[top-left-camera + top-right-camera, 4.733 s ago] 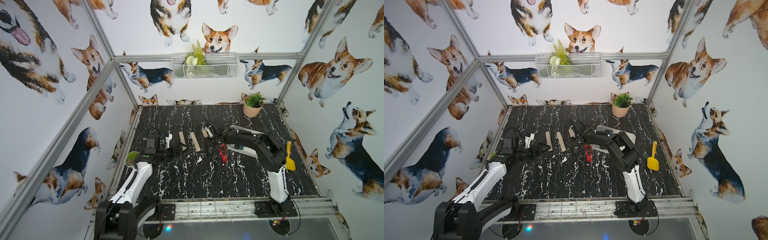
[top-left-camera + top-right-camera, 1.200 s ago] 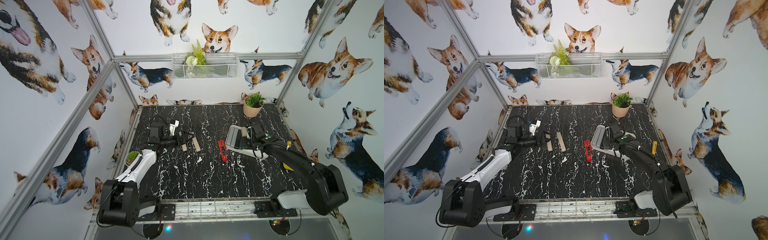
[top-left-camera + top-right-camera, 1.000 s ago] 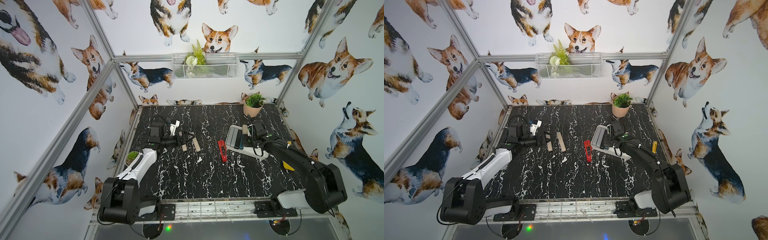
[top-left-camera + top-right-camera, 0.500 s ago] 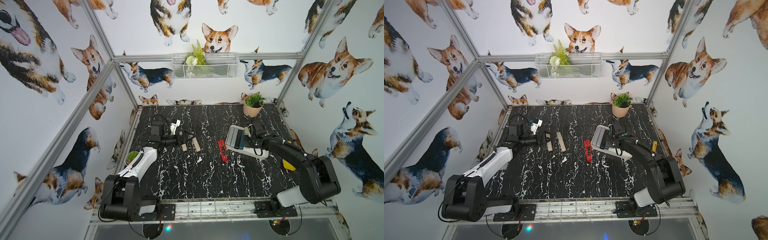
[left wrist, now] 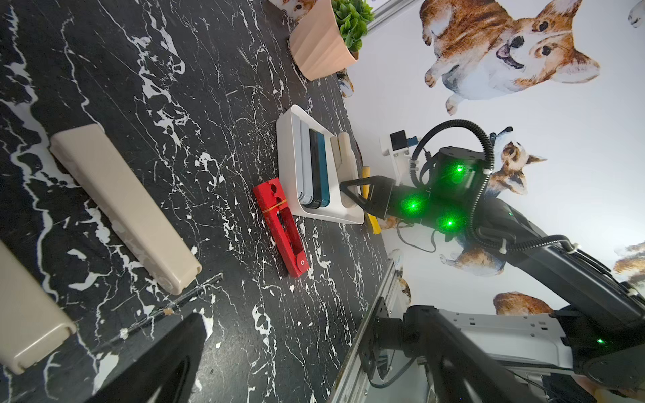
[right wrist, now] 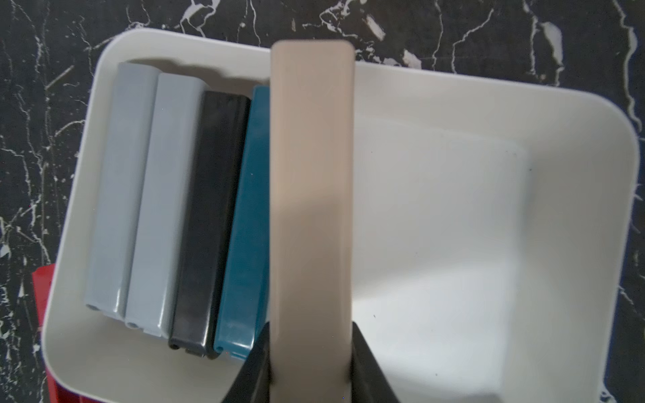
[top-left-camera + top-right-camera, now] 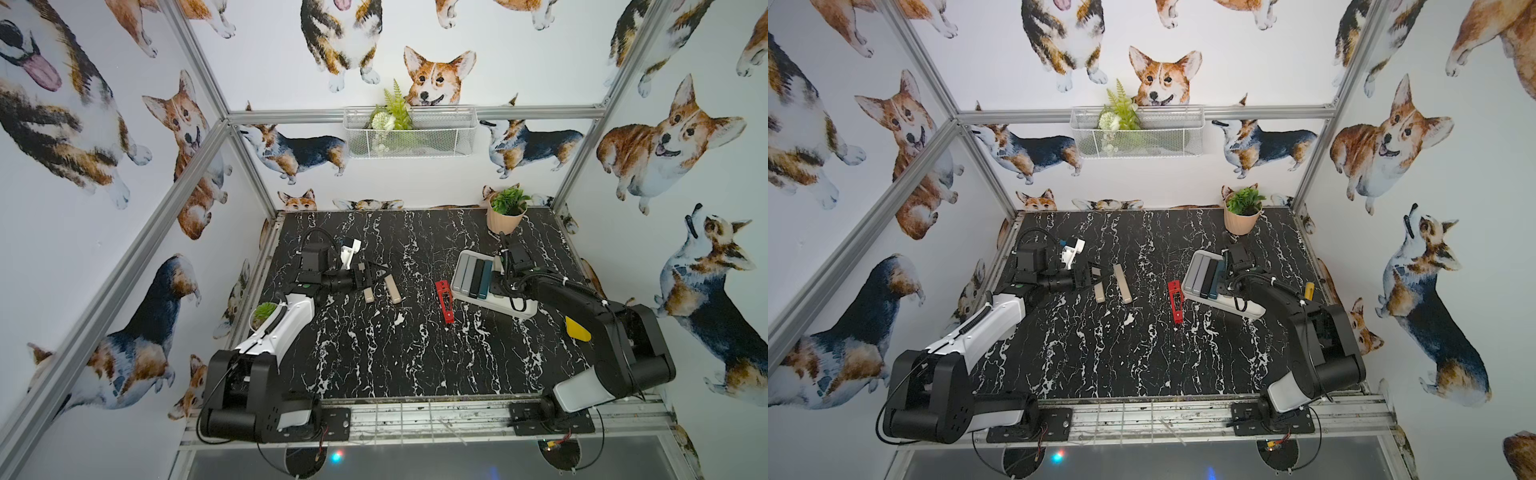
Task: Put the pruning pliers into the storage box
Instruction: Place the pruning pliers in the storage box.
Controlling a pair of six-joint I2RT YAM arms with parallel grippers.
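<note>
RIGHT ARM OVER THE BOX: The right gripper (image 6: 310, 352) pinches a beige pliers (image 6: 310, 167) lengthwise above the white storage box (image 6: 453, 226), which sits at 3 o'clock on the marble table (image 7: 395, 353). The box's 9 o'clock half holds a grey pair (image 6: 120, 188), a second grey pair (image 6: 164, 195), a black pair (image 6: 209, 216) and a teal pair (image 6: 246, 226), packed side by side. The red pliers (image 7: 444, 301) lie just beside the box's 9 o'clock rim. At the table's 10 o'clock, two loose beige pairs (image 7: 393, 289) (image 7: 368, 294) lie by the left gripper (image 7: 363, 276); its jaw spacing cannot be made out.
</note>
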